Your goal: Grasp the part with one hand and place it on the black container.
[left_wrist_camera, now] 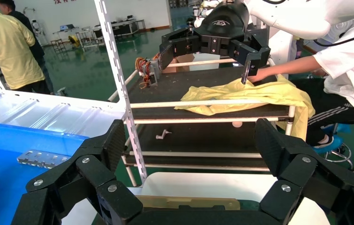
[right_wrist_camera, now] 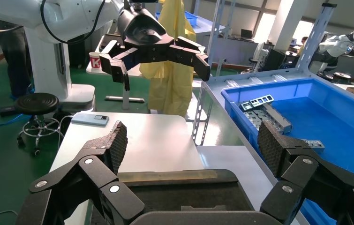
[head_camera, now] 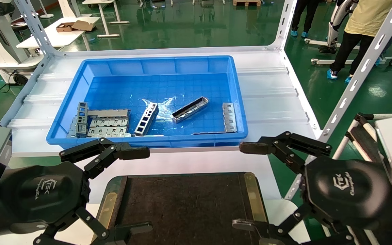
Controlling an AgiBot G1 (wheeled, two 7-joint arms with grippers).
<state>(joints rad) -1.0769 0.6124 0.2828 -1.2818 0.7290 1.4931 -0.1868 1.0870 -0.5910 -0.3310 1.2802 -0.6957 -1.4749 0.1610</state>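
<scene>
The part (head_camera: 190, 109), a slim silver-grey trough-shaped bar, lies at an angle on the floor of the blue bin, right of centre. The black container (head_camera: 185, 204), a flat dark felt tray with brass-coloured side strips, sits close in front of me, below the bin. My left gripper (head_camera: 141, 190) hovers open at the tray's left edge. My right gripper (head_camera: 245, 186) hovers open at its right edge. Both are empty and well short of the part. The left wrist view shows the left gripper (left_wrist_camera: 191, 143) open over a brass strip (left_wrist_camera: 189, 202). The right wrist view shows the right gripper (right_wrist_camera: 191, 145) open over the tray (right_wrist_camera: 189, 192).
The blue bin (head_camera: 63, 112) on the white shelf also holds a ladder-like strip (head_camera: 146, 119), flat perforated plates (head_camera: 109, 127) at the left and another plate (head_camera: 229, 116) at the right. Slotted shelf uprights (head_camera: 352, 81) rise beside my right arm. A person (head_camera: 359, 30) stands beyond.
</scene>
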